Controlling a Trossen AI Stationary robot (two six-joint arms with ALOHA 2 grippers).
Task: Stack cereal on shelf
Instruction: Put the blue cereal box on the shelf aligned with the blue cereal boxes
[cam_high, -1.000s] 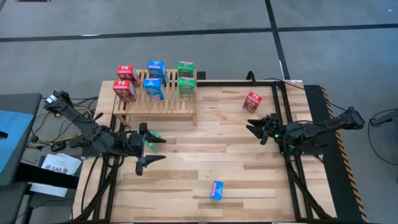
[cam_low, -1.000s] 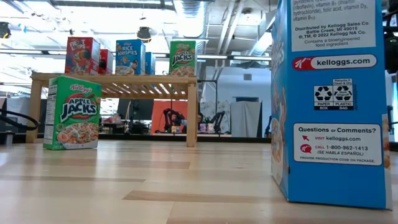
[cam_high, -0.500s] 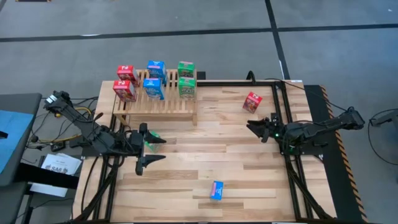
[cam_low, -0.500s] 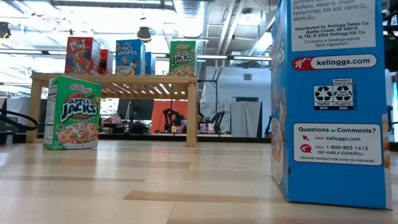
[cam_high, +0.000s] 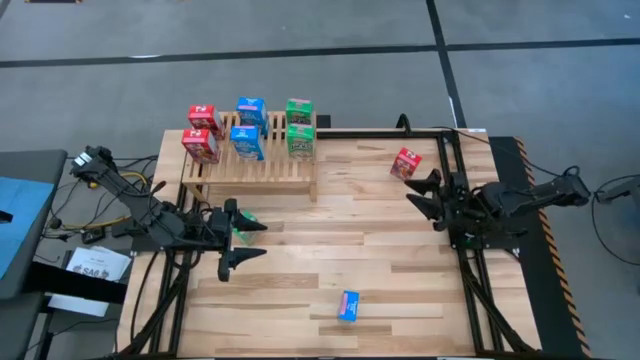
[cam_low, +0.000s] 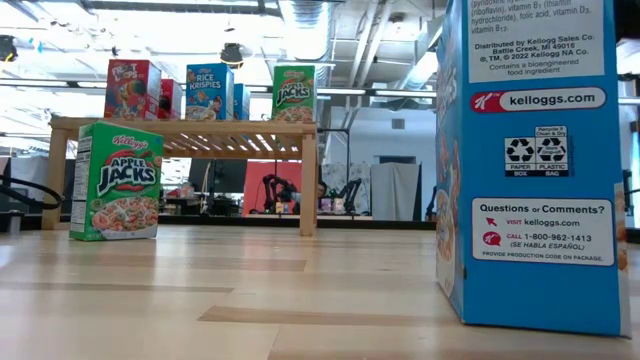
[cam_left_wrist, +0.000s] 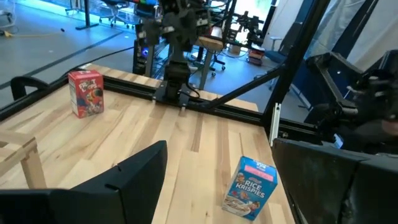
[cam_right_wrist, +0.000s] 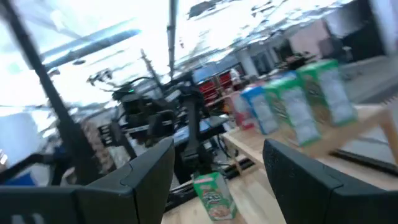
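Note:
The shelf (cam_high: 250, 158) stands at the table's far left and bears several cereal boxes: two red (cam_high: 202, 132), two blue (cam_high: 248, 126) and two green (cam_high: 300, 126). A green box (cam_low: 117, 180) stands upright on the table in front of the shelf. My left gripper (cam_high: 244, 240) hovers open above that box, and none of the views shows it touching it. A red box (cam_high: 405, 163) stands at the far right and a blue box (cam_high: 348, 305) near the front edge. My right gripper (cam_high: 422, 194) is open in the air, just near of the red box.
Black rails (cam_high: 455, 160) run along the table's far and right sides, beside my right arm. Bare planks (cam_high: 330, 240) lie between the two grippers. In the low view the blue box (cam_low: 535, 160) fills the right side, close to the camera.
My right gripper has risen and tipped its fingers upward, rolling a little. It has also drifted toward the far edge, closer to the red box, and stays open. No box has moved.

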